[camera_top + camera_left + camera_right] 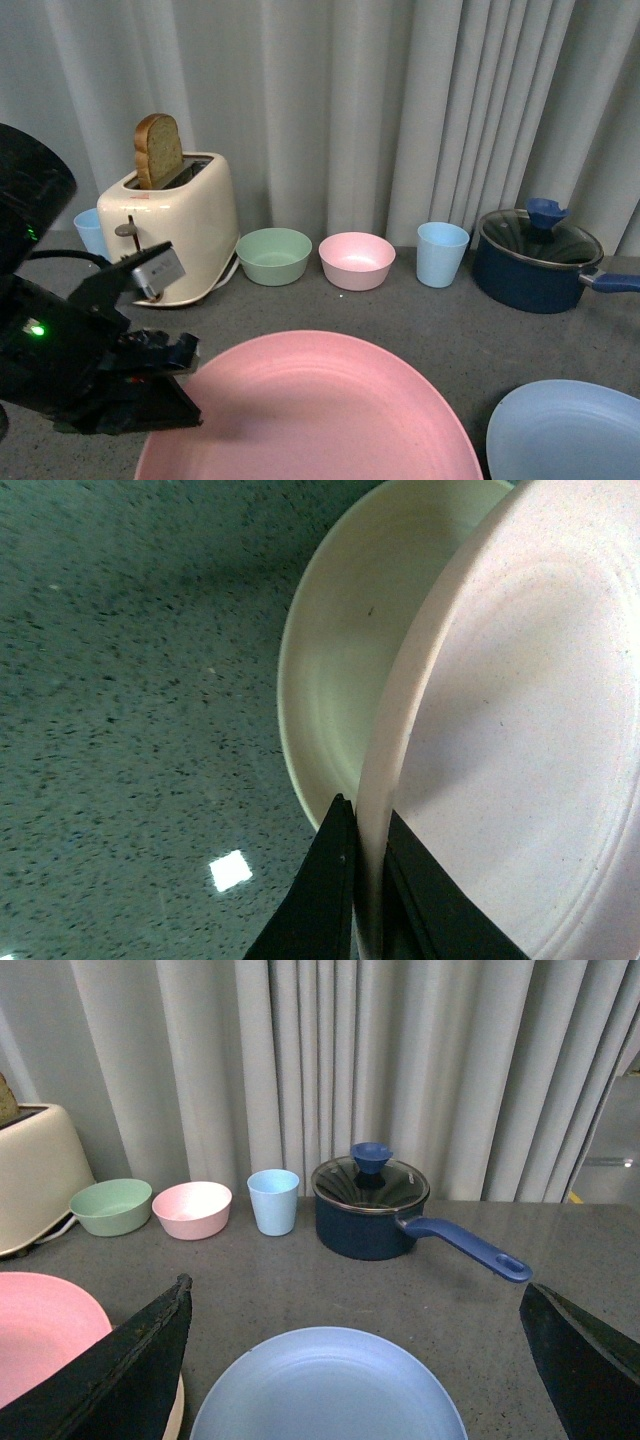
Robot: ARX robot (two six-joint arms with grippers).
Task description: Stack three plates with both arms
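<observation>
The pink plate (320,410) is lifted at the front of the grey counter, with my left gripper (188,372) shut on its left rim. In the left wrist view the two black fingers (322,880) pinch the pink plate (520,730) at its edge, my left gripper (365,825) holding it above the beige plate (335,650), which lies on the counter underneath. The light blue plate (570,435) rests at the front right. My right gripper (355,1290) hangs open over the light blue plate (330,1390), its fingers wide apart and empty. The pink plate (40,1330) shows beside it.
Along the curtain at the back stand a cream toaster (185,230) holding a bread slice, a green bowl (273,255), a pink bowl (356,260), a light blue cup (442,253) and a navy lidded pot (535,262) with its handle pointing right.
</observation>
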